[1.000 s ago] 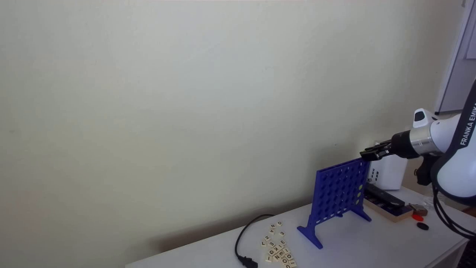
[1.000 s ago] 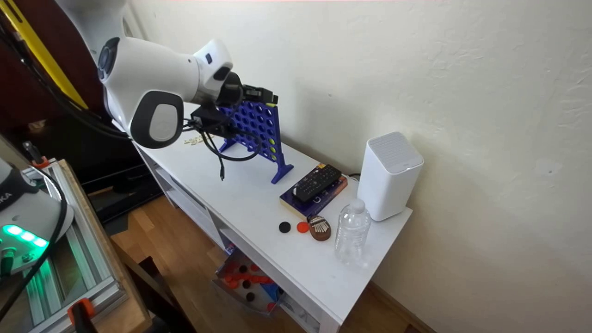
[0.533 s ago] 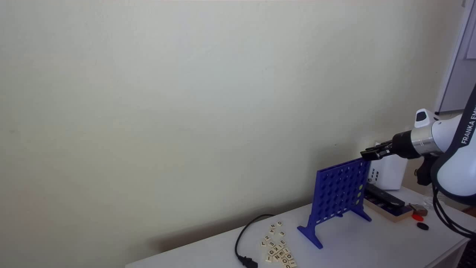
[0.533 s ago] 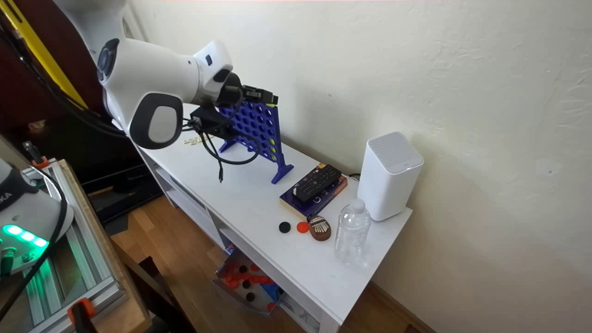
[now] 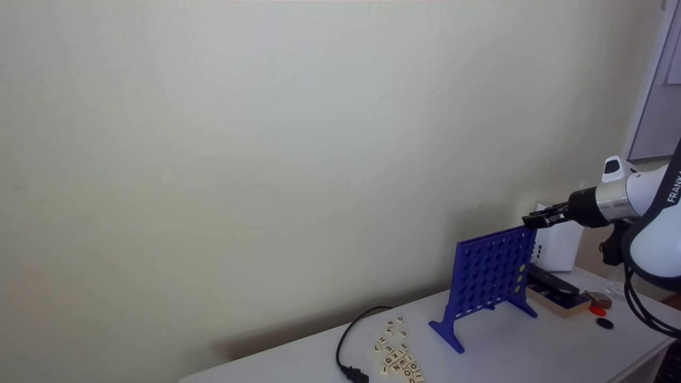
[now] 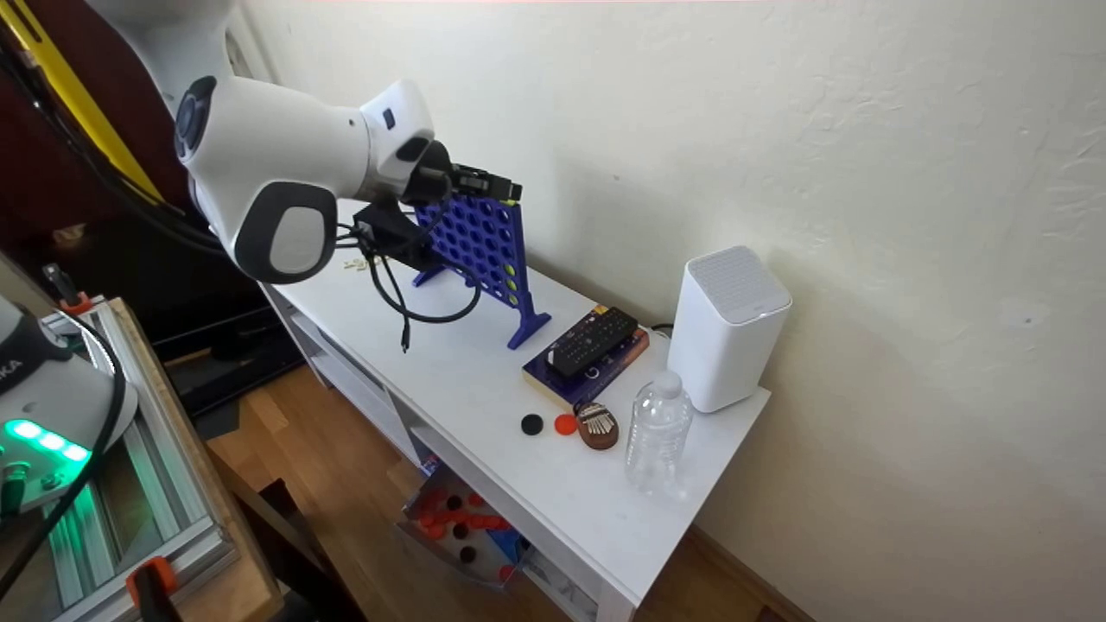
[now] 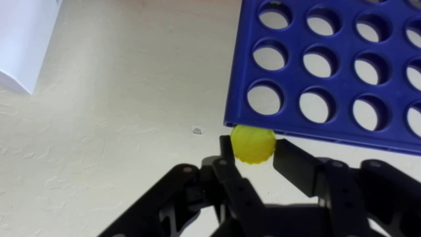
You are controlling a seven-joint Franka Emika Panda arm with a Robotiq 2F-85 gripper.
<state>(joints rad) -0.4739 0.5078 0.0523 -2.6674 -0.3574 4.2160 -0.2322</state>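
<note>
Disc (image 7: 252,144), yel., sits btwn the jaws of the hand (image 7: 253,149), gripped by its rim. It's at top edge of blue rack (image 7: 343,85), end col.

White table (image 6: 467,371), long, shelved below. Items directly on its top, placed from the blue game rack (image 7: 345,82):

- Blue game rack, one: upright on its feet; landmark.
- Letter tiles (image 5: 395,356), cream, loose cluster, some touching: off one end of the rack, near it.
- Black cord (image 5: 354,374), plug end showing: same end, farther from the rack.
- Book (image 6: 596,377), purple cover, flat: near the rack's opposite end.
- Black disc (image 6: 532,424), flat: beyond that opposite end.
- Red disc (image 6: 565,424), flat: likewise.
- Thumb piano (image 6: 598,428), brown: likewise.
- Clear bottle (image 6: 658,436), upright: well apart from the rack.
- White grille-topped device (image 6: 728,337), upright: well apart from the rack.
</note>
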